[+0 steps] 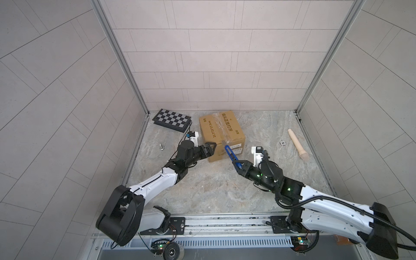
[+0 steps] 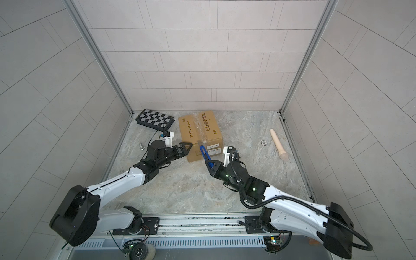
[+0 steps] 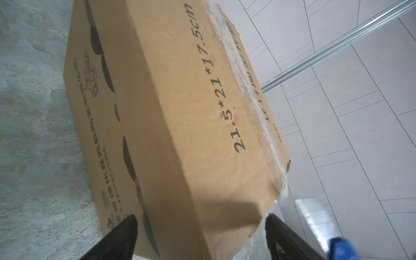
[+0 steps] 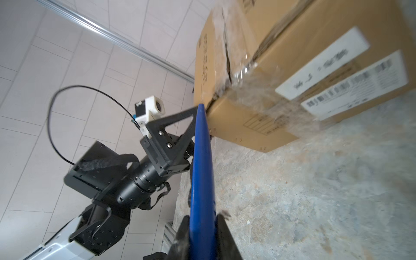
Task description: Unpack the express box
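Two at work: left pincer [image 1: 211, 149] apart astride near-left corner of brown cardboard express box [image 1: 221, 128]; stiff, likely light, brace there; right pincer [image 1: 238, 165] clamps slim blue plastic cutter [image 1: 230, 154].

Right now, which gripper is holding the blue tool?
The right gripper: shut on the blue tool, whose tip is at the express box taped seam. The left gripper is open, straddling a box corner.

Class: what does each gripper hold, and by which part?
Right gripper grips the blue cutter by its handle end. Left gripper stands open astride a corner of the express box, holding nothing.
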`<state>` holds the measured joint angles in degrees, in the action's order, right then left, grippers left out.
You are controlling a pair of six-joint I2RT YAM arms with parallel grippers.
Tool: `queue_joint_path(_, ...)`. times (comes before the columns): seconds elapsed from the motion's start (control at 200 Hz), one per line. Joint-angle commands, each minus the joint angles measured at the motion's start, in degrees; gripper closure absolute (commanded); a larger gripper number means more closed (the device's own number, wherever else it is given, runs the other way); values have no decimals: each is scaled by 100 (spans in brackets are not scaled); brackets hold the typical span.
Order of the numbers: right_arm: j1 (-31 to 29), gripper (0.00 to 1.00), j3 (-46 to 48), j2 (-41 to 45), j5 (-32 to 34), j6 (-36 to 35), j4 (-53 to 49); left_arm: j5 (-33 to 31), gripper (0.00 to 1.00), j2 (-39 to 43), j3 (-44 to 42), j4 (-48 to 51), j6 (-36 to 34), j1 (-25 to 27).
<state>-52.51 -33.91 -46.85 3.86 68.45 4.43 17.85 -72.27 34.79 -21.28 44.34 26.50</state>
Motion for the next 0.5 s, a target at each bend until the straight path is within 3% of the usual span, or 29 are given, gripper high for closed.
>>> queue_joint_path(0.0,303,100,-511,763,366,-641,-1422,6,6,268,294,281,-178,-164)
queue_joint_path(0.145,1047,100,-889,1220,334,-1090,-2724,-121,2,480,516,650,-386,-357)
queue_joint_path(0.215,1556,100,-982,1135,-54,-1363,-2956,-168,0,449,670,842,-495,-448)
queue_joint_path(0.36,2611,100,-1109,385,-1173,-2009,-2872,-16,0,147,875,811,-523,-497)
queue_joint_path(0.496,2896,100,-1392,-585,-1629,-2741,-2723,24,0,-163,983,699,-459,-505)
